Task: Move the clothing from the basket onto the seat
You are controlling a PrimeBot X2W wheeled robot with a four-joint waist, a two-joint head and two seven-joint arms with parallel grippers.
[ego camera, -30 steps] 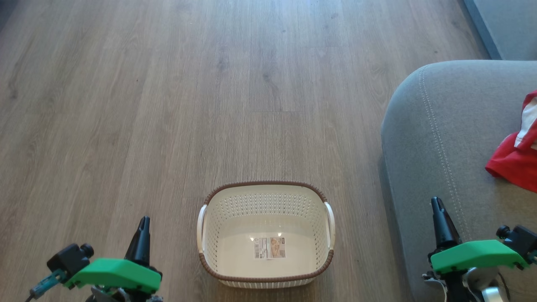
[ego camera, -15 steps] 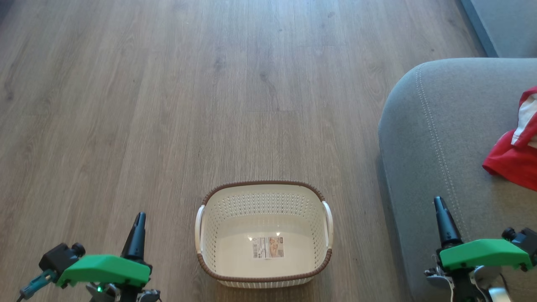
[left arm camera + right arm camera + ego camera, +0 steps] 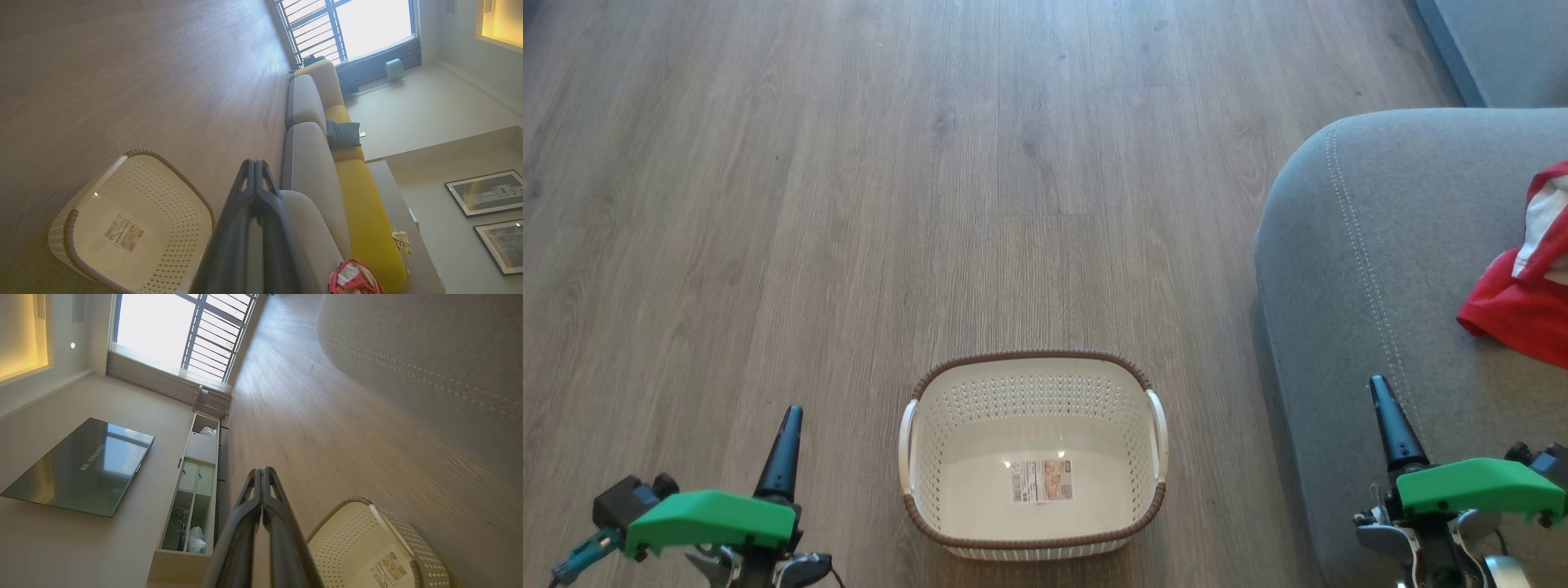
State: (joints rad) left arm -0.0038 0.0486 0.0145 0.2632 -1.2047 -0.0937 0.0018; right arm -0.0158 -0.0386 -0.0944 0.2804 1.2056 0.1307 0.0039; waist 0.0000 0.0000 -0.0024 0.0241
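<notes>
- The clothing (image 3: pixel 1523 302) lies in a red-and-white heap on the seat (image 3: pixel 1372 269), far over on your right, where the head view's edge cuts it off. You cannot tell from here whether the heap is one garment or two.
- The left wrist view shows the same heap bunched on the grey cushion, well apart from the basket.
- The basket (image 3: pixel 1031 400) stands upright on the floor (image 3: pixel 849 204), just beside the seat's front edge. Nothing is in it except the label sticker (image 3: pixel 1042 480) on its bare bottom.
- Your left tool (image 3: pixel 791 416) hangs over the floor to the left of the basket, near it but not touching. Its wrist view shows the two fingers pressed together with nothing between them.
- Your right tool (image 3: pixel 1380 388) hangs over the near part of the seat, short of the heap. Its fingers are also closed together and it carries nothing.
- Step in hand, as I judge it: the moving looks finished, since the basket is bare and the cloth is on the cushion.
- The next move calls for no grasp. Keep both arms clear of the basket rim and the heap. If you doubt the count, turn the head right to check for both garments.
</notes>
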